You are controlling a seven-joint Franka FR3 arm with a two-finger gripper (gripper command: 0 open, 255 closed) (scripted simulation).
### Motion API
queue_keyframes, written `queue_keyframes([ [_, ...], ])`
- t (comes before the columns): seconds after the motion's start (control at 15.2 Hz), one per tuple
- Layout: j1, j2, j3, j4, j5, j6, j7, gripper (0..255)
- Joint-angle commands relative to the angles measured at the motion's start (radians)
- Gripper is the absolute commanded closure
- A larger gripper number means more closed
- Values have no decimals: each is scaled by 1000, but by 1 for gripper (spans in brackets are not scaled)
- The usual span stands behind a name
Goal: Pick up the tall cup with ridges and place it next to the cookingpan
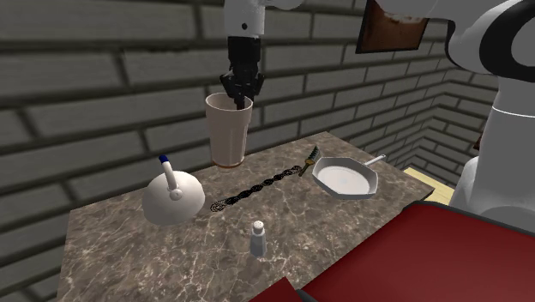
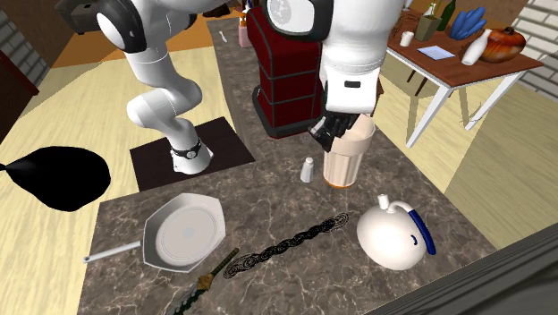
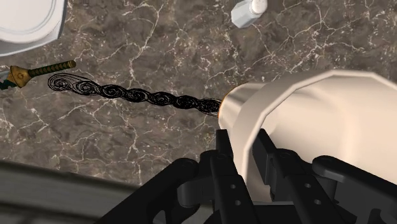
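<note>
Cream cup (image 3: 318,127) rim pinched in claw (image 3: 247,153).

Tall cup (image 1: 228,129): cream, paler inside, with an orange-brown band at the foot.
Gripper (image 1: 240,96): black all over.
Frying pan (image 1: 345,178): white, greyer along the rim.
Teapot (image 1: 171,199): white body, blue on the handle.
Shaker (image 1: 257,238): pale grey-white.
Long strip (image 1: 253,189): black, a run of spiral scrolls (lace-like, counter showing through).
Dagger (image 3: 51,66): dark green grip, gold guard.
Countertop (image 1: 120,249): brown marble with thin white veining.
Wall (image 1: 86,103): grey brick, darker joints.
Stand (image 1: 446,257): deep red.
</note>
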Motion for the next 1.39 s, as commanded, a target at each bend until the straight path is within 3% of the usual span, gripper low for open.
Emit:
queue_keyframes([
  [0.0,2,11,1,45,-3,-34,4,255],
  [0.2,5,24,2,94,-6,-70,9,255],
  [0.73,-114,-119,-78,-134,30,1,-189,255],
  [1.32,-223,-185,-181,-266,32,46,-406,255],
])
